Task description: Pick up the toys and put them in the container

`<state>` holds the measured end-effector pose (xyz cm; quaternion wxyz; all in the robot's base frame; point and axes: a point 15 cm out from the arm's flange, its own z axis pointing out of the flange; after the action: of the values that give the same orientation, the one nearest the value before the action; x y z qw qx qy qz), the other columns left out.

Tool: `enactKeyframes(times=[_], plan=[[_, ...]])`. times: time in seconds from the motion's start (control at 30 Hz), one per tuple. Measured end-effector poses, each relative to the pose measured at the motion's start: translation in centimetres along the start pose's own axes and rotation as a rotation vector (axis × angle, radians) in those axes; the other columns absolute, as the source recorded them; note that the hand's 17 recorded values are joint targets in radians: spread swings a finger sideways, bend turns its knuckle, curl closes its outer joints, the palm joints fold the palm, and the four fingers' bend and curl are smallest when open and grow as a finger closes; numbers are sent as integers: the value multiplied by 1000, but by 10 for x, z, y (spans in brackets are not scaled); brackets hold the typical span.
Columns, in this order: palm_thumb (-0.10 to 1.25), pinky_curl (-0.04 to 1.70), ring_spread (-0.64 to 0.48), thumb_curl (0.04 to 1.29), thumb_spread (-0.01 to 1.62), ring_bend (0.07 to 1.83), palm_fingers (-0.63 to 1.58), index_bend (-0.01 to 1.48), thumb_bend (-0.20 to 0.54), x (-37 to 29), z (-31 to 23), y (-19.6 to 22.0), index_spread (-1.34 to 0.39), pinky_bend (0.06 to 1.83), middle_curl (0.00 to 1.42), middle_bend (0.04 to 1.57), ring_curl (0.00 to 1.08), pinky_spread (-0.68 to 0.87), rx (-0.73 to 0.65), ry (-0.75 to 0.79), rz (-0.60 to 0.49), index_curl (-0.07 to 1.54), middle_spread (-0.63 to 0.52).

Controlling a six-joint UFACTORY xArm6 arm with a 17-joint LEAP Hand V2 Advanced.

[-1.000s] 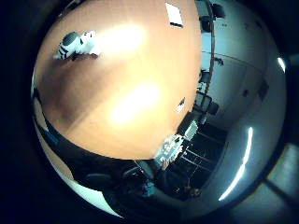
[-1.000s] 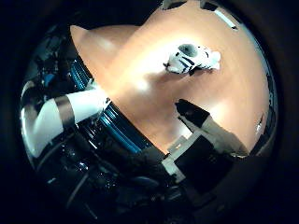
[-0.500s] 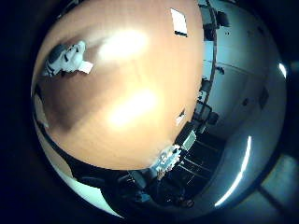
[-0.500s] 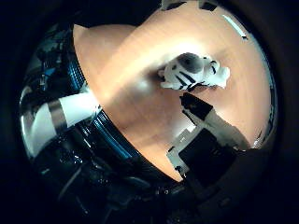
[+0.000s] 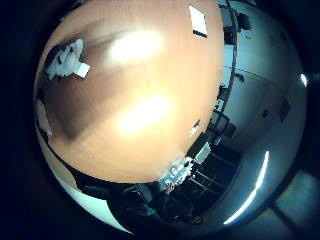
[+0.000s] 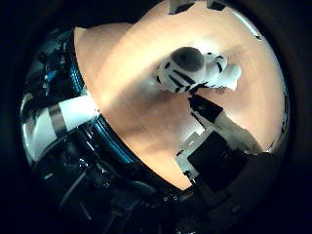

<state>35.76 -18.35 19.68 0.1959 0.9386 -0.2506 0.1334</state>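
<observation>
A white plush toy with black stripes and a dark grey snout lies on the wooden table. It also shows near the table's edge as the striped toy, with a white tag beside it. My right hand hovers close above the table, and one black and white finger reaches out straight, its tip just short of the toy. The hand holds nothing. No container shows in either view.
A white card lies at the far side of the table. The table's front edge has a blue rim, with the white arm and dark clutter below it. Shelving and chairs stand beyond the table.
The hand has come closer to the striped toy, which now fills more of the thumb side view. The finger's tip is nearer to the toy. The toy itself has not moved.
</observation>
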Motion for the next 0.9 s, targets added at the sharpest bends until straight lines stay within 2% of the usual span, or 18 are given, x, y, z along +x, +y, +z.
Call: enactKeyframes(times=[0.9], plan=[[935, 236, 9, 414, 969, 188, 440, 225, -21, 8, 31, -15, -568, 190, 351, 194, 186, 416, 8, -48, -12, 394, -233]])
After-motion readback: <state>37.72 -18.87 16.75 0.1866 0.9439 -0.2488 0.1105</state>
